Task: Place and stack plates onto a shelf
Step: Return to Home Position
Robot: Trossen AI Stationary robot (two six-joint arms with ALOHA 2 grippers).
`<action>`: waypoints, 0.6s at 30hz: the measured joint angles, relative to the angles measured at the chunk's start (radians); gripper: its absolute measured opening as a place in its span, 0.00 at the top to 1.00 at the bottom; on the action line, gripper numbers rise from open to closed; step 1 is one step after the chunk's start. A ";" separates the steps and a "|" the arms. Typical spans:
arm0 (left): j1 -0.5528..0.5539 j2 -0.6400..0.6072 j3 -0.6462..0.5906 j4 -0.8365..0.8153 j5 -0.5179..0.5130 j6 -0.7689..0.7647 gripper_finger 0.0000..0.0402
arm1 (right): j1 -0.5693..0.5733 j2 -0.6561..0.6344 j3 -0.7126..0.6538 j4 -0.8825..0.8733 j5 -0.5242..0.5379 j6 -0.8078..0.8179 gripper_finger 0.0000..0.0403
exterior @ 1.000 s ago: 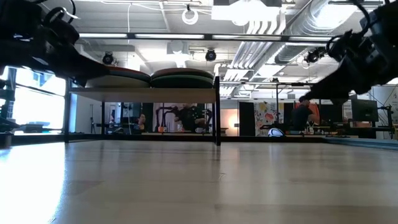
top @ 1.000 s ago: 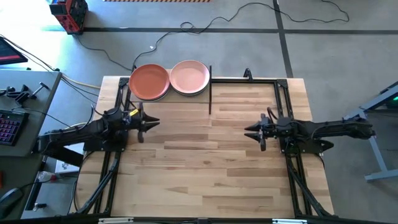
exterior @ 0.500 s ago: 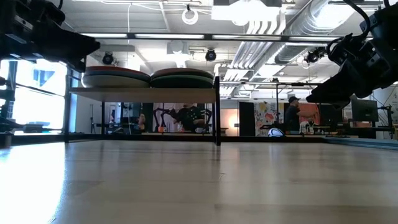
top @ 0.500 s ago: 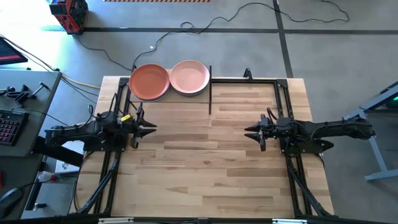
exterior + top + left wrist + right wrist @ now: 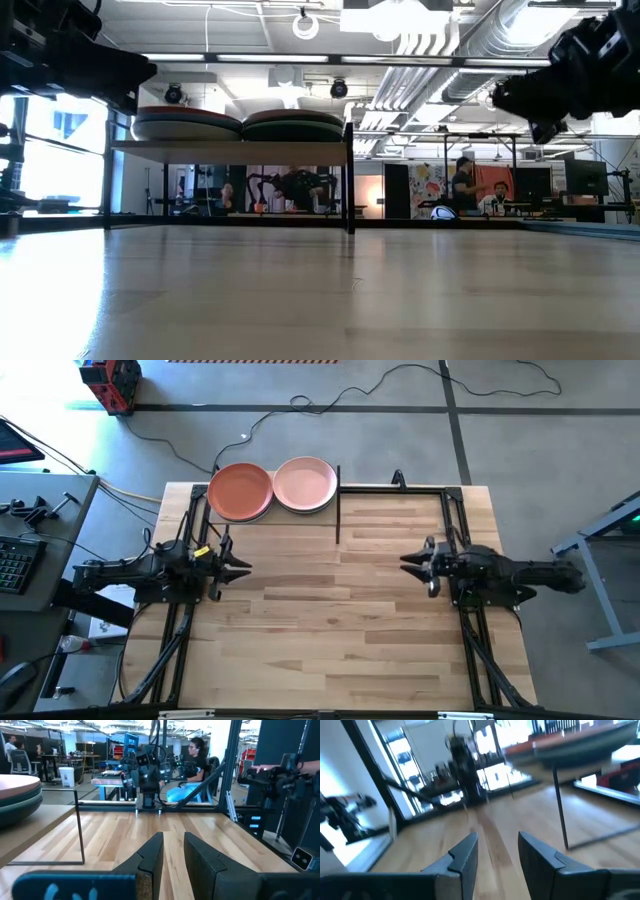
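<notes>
Two stacks of plates stand side by side on the shelf at the table's far left. One is topped by a terracotta plate, the other by a pink plate. In the low view both stacks rest on the shelf's board. My left gripper hovers level near the table's left edge, nearer than the shelf, open with nothing between its fingers. My right gripper hovers level at the right side, open and holding nothing.
The shelf's black upright stands right of the pink stack. Black frame rails run along the table's left and right sides. The plank tabletop lies bare between the two grippers. People sit in the room beyond the table.
My left gripper has drawn back from the shelf toward the table's left and near edges and risen a little, then kept still. My right gripper has risen and tipped up to level. The plates have not moved.
</notes>
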 joint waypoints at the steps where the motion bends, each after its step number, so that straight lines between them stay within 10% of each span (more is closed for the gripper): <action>1: 0.000 0.000 0.000 0.000 0.000 0.000 0.84 | 0.000 -0.025 0.000 0.000 0.000 0.000 0.69; 18: 0.000 0.000 0.000 -0.004 0.000 0.000 0.84 | 0.000 -0.040 -0.001 0.005 -0.003 0.000 0.69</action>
